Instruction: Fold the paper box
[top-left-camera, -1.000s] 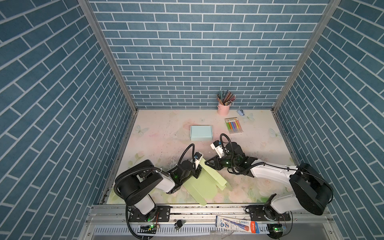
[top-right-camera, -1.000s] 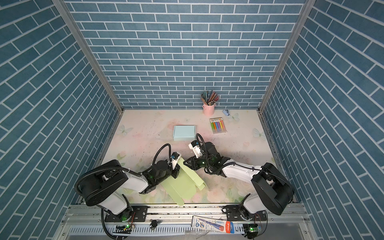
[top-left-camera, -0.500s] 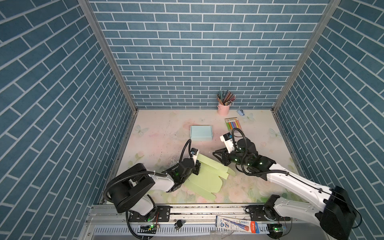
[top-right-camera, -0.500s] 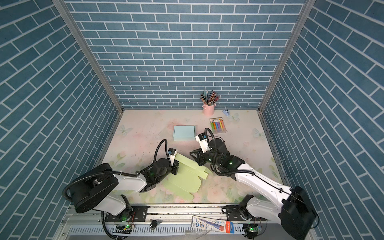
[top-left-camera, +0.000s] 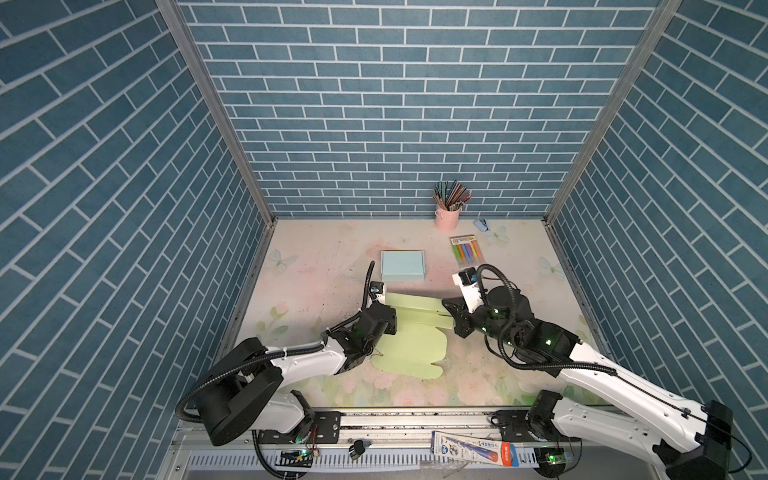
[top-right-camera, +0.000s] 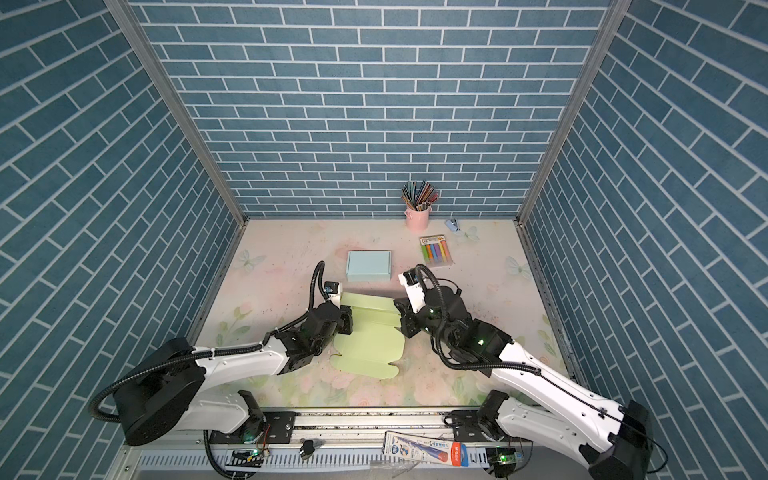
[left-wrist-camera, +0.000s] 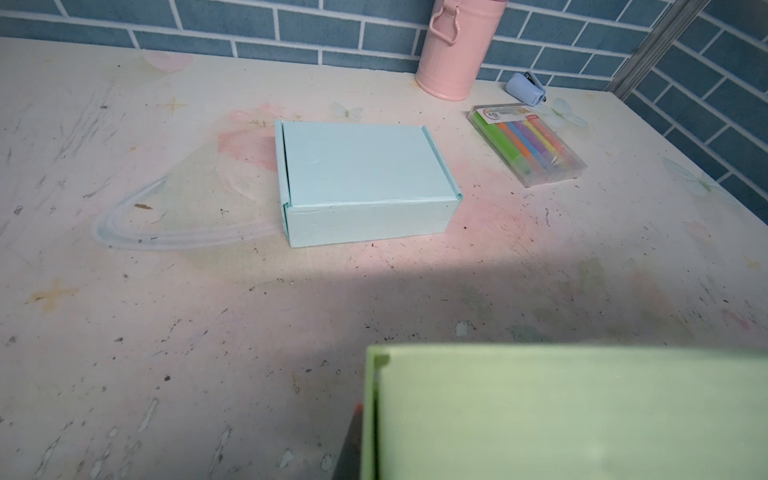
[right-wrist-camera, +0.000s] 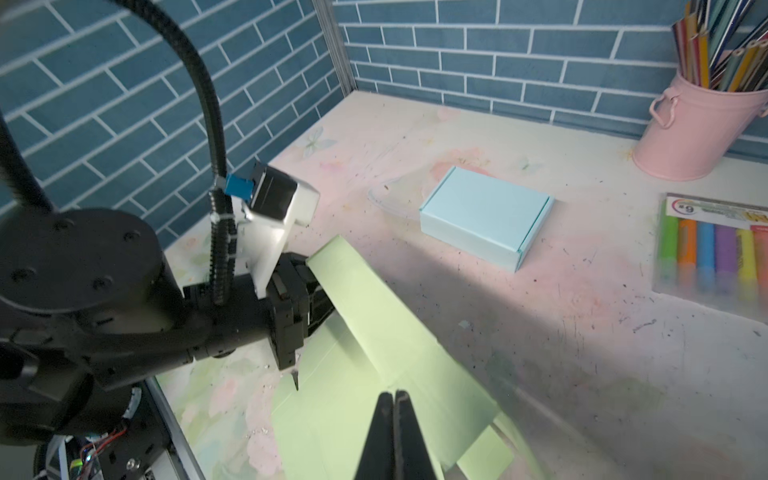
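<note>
Broadly, the counter (top-left-camera: 316, 266) is carrying everything. The green paper box (top-left-camera: 411, 349), not yet closed up, is lying near the front middle in both top views (top-right-camera: 370, 349). Its large panel is resting flat and one long flap is standing raised along the far side.

The left pincer (top-left-camera: 388, 318) is closing narrowly on the left end of that flap. In the right wrist view its jaws (right-wrist-camera: 309, 291) are gripping the green card's end. The left wrist view is showing the flap (left-wrist-camera: 561, 415) filling the near corner.

The right pincer (top-left-camera: 451, 318) is sitting at the flap's right end with its fingers (right-wrist-camera: 384, 419) pressed fully together over the green card. Whether card is being pinched between them, I cannot tell.

A closed pale blue box (top-left-camera: 402, 264) is lying just beyond the flap, apart from it. The flat panel's front edge is stopping short of the counter's front edge, leaving a bare strip. Bare counter is also lying open between the left pincer and the left wall.

A pack of markers (top-left-camera: 467, 251) is lying beyond the right pincer. A pink cup (top-left-camera: 447, 218) of pencils and a small blue stapler (top-left-camera: 482, 225) are standing by the back wall, well apart from the paper box.
</note>
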